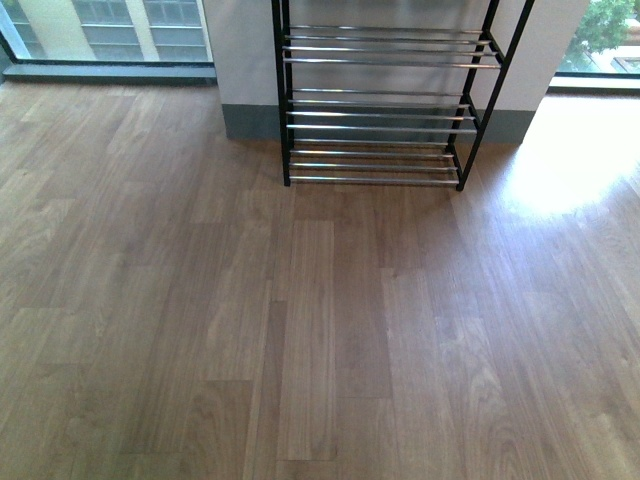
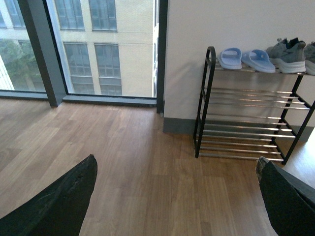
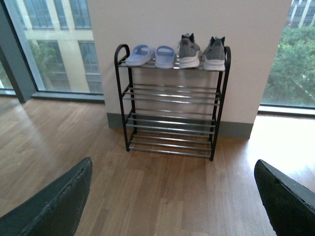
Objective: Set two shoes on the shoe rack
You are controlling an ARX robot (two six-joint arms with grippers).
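The shoe rack (image 3: 172,98) stands against the white wall, a black tube frame with silver bars; its lower tiers show in the front view (image 1: 385,110) and the whole side in the left wrist view (image 2: 251,123). Two grey sneakers stand side by side on its top tier, one (image 3: 189,51) left of the other (image 3: 214,53); the left wrist view shows one fully (image 2: 287,54). My left gripper (image 2: 177,196) is open over bare floor, well short of the rack. My right gripper (image 3: 172,196) is open too, nothing between its fingers. Neither arm shows in the front view.
A pair of light blue slides (image 3: 150,55) sits on the top tier left of the sneakers. Tall windows (image 2: 98,44) flank the wall (image 3: 197,19). Wood floor (image 1: 300,330) stretches in front of the rack, with a bright sun patch (image 1: 575,165) at the right.
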